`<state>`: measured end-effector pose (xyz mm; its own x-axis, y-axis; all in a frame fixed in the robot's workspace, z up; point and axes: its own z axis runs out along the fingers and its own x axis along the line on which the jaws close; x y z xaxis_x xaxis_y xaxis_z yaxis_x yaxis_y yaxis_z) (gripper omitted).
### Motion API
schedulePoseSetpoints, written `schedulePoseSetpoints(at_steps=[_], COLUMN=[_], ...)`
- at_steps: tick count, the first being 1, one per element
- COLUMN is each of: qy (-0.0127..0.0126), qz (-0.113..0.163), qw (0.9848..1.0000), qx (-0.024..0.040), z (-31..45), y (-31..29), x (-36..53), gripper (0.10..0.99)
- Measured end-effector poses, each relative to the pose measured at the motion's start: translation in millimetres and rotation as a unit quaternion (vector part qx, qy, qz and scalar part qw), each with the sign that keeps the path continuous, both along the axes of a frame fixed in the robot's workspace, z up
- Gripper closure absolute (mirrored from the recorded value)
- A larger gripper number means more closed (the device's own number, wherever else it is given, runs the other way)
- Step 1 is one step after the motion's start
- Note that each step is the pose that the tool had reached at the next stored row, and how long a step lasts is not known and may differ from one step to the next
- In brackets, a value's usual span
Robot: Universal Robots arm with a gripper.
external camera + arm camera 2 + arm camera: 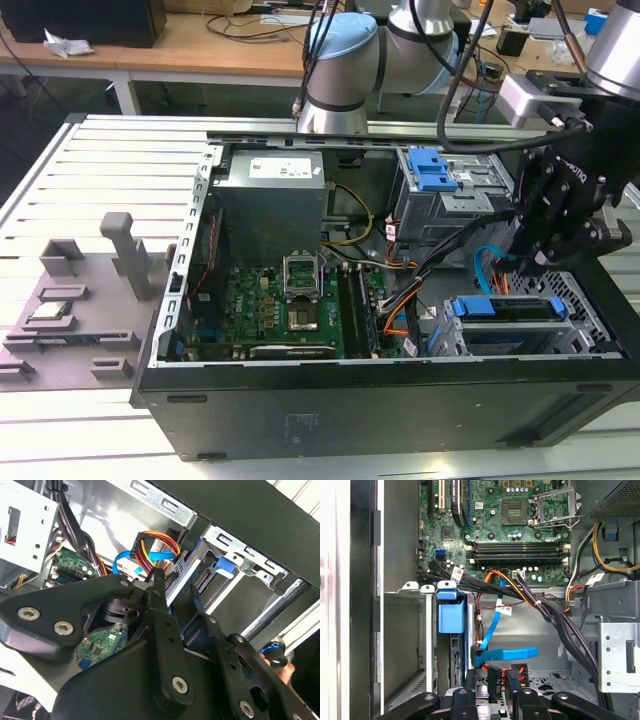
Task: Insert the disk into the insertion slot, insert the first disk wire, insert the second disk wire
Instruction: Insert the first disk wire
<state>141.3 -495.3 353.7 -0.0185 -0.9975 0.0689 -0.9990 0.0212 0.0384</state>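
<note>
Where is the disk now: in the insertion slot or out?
In. The disk, in its blue carrier, lies between the perforated walls of the insertion slot in the exterior view.

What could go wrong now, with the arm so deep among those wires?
The gripper works close to the blue flat cable and the black cable bundle; it might snag or tug either. The black connector at the gripper could meet the disk crooked and perhaps bend contacts.
</note>
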Motion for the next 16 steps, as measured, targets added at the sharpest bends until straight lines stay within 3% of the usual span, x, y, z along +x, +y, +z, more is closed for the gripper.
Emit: schedulePoseSetpoints(at_steps=[7,10,14,16], qy=[0.0000,0.0000,0.0000,0.0000], qz=[0.000,0.000,0.000,0.000], qw=[1.0000,1.0000,1.0000,1.0000], qx=[-0.0018,-0.0018,-0.0018,-0.0019], z=[-0.9,-0.9,-0.9,-1.1], y=[0.0,0.0,0.0,-7.4], x=[-0.3,-0.2,-0.2,-0.2], gripper=[0.741,0.918,0.918,0.918])
